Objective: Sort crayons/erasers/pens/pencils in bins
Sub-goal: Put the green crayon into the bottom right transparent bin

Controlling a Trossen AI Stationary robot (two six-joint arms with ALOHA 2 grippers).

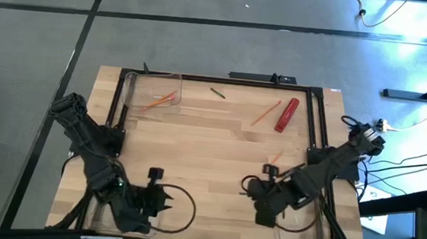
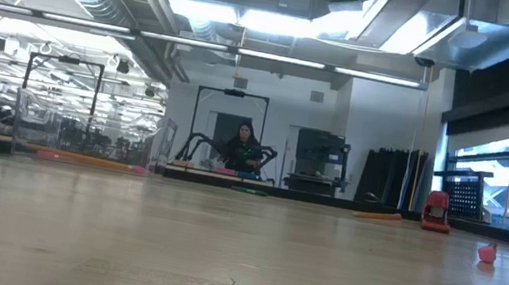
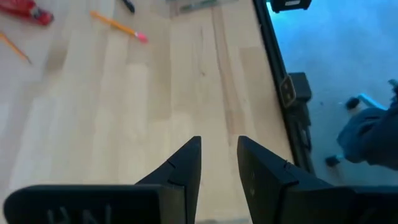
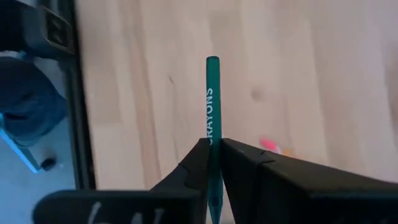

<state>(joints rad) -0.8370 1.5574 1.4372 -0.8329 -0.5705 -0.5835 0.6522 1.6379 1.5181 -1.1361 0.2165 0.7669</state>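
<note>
My right gripper [image 4: 214, 144] is shut on a green crayon [image 4: 212, 93] printed "CRAYONS", above the table's near right part [image 1: 257, 193]. My left gripper [image 3: 219, 144] hangs open over the near left part [image 1: 163, 199] with nothing between its fingers. Orange pencils lie in a clear bin [image 1: 151, 93] at the far left. On the bare wood lie a loose pencil [image 1: 266, 114], a red stapler [image 1: 287, 115], a short pencil with a pink eraser [image 1: 275, 156] and a dark stick [image 1: 217, 93]. The low view shows neither gripper. My right gripper pinches the crayon's shaft [image 4: 213, 138] between its two fingers, below the printed word. The crayon lies along the fingers; its flat end [image 4: 212, 60] sticks out well past the fingertips and its other end [image 4: 214, 211] reaches back between them. It is lifted clear of the table.
A black frame [image 1: 316, 120] runs along the table's far and side edges. More clear bin walls show at the near left [image 1: 99, 217] and near right [image 1: 311, 236] corners. The middle of the table [image 1: 211, 150] is bare wood. A person sits far behind the table [image 2: 242, 146].
</note>
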